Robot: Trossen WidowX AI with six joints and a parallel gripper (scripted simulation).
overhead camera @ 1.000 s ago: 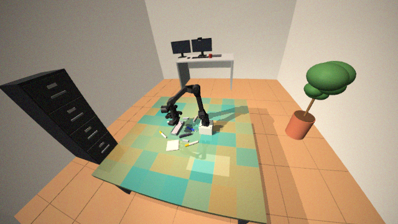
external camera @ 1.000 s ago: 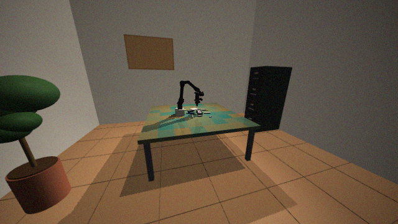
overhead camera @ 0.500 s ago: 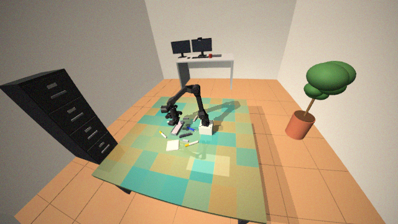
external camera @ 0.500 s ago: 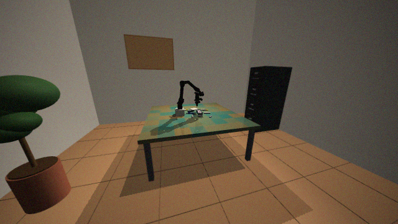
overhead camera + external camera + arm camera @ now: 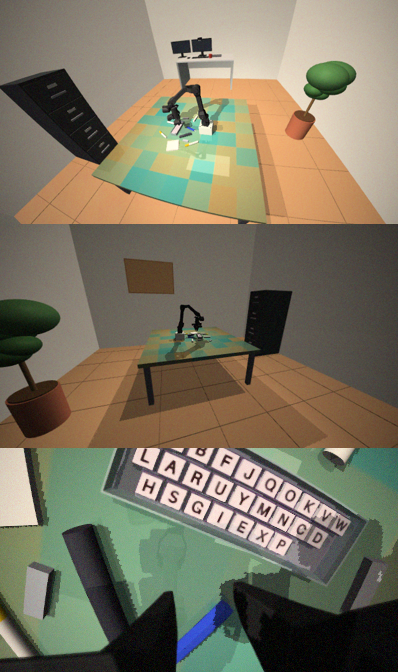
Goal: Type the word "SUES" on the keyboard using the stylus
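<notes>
The blue stylus (image 5: 191,129) (image 5: 202,632) lies on the desk. In the wrist view it shows below and between the spread fingertips, slanting up to the right. My gripper (image 5: 177,124) (image 5: 196,330) (image 5: 203,595) is partly open and empty, pointing down above the desk close to the keyboard. The keyboard (image 5: 177,129) (image 5: 327,565) has a grey case with white lettered keys and lies tilted across the top of the wrist view. Its S key (image 5: 173,496), U key (image 5: 220,488) and E key (image 5: 242,527) are visible. The stylus's lower end is hidden behind the left finger.
A thick dark cylinder (image 5: 185,135) (image 5: 92,568) and a small grey block (image 5: 37,590) lie left of the stylus in the wrist view. A white pad (image 5: 173,145) (image 5: 17,488) is farther left. A dark grey bar (image 5: 361,583) lies right of the keyboard.
</notes>
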